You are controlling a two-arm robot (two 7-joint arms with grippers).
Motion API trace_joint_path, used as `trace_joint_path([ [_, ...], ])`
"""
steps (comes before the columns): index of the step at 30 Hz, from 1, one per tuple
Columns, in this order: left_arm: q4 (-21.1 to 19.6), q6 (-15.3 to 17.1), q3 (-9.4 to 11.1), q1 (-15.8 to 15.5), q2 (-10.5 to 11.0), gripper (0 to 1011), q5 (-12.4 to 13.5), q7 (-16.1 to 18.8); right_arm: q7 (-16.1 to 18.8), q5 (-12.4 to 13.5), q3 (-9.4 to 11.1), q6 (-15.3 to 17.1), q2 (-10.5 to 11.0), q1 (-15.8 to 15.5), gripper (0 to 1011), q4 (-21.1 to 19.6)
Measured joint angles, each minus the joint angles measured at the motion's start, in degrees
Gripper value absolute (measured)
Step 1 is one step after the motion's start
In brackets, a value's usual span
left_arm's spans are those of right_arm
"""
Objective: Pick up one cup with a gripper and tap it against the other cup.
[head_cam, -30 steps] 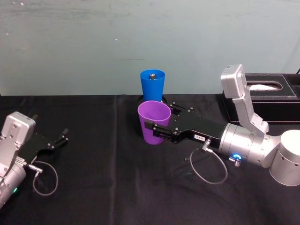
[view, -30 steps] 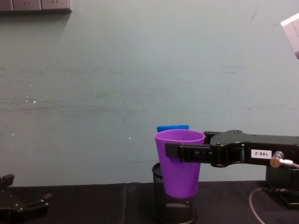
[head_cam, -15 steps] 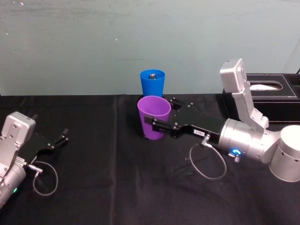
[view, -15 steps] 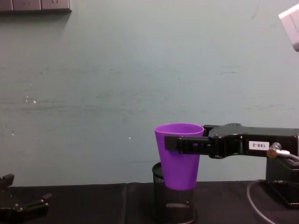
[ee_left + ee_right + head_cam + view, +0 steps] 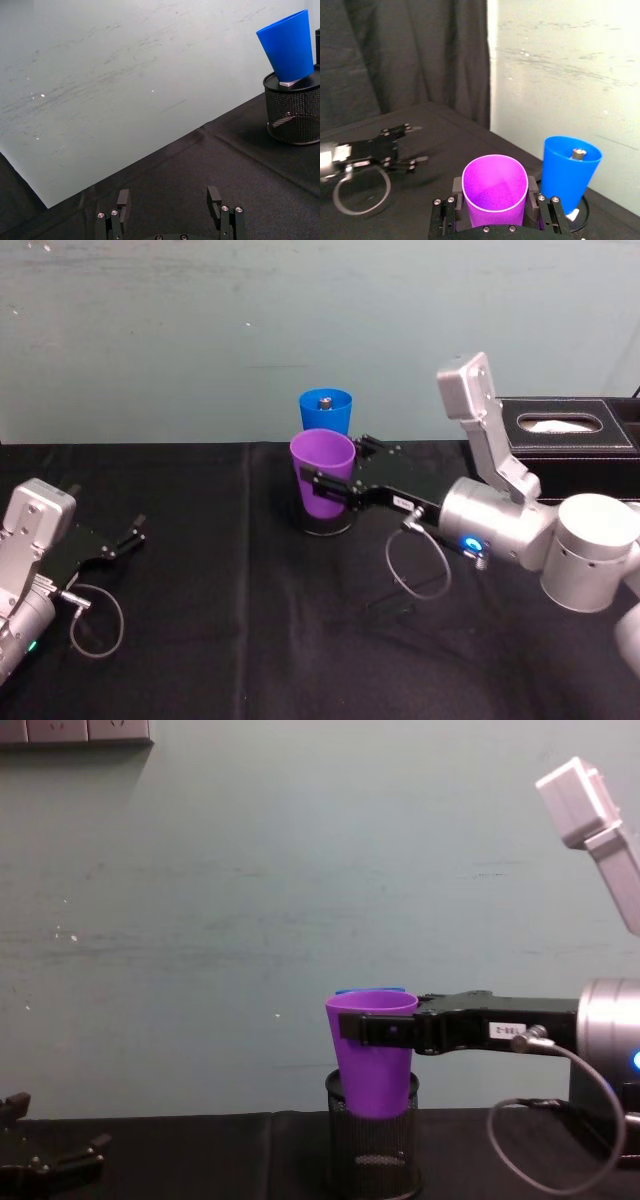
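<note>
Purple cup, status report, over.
Right gripper shut on purple cup, lifted, gap to blue cup. Blue cup sits tilted on mesh holder. Left gripper open, parked far left.

Even, diffuse light is provided throughout. The wall (image 5: 150, 330) is rendered bright, while only faint, soft-edged shadows are cast on the black tablecloth (image 5: 200, 640). A mild sheen is produced on the purple cup (image 5: 495, 197).

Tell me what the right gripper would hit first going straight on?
Probably the blue cup: it stands just ahead, slightly off line. The right gripper, shut on the purple cup, might slip past; depth is unclear.
</note>
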Motion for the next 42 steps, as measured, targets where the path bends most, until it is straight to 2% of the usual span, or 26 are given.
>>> trace_joint_path([
  [9, 0.0, 0.0, 0.0, 0.0, 0.0, 1000, 0.0, 0.0, -3.1, -1.9, 0.8, 0.8, -4.1, 3.3, 736, 5.0],
  [16, 0.0, 0.0, 0.0, 0.0, 0.0, 1000, 0.0, 0.0, -3.5, -3.0, 1.3, 1.3, -5.9, 5.4, 736, 8.1],
  [29, 0.0, 0.0, 0.0, 0.0, 0.0, 1000, 0.0, 0.0, -3.2, -3.7, 2.8, 1.2, -7.4, 6.5, 736, 11.3],
  [42, 0.0, 0.0, 0.0, 0.0, 0.0, 1000, 0.0, 0.0, -1.9, -3.9, 3.3, 0.6, -7.8, 6.7, 736, 11.7],
])
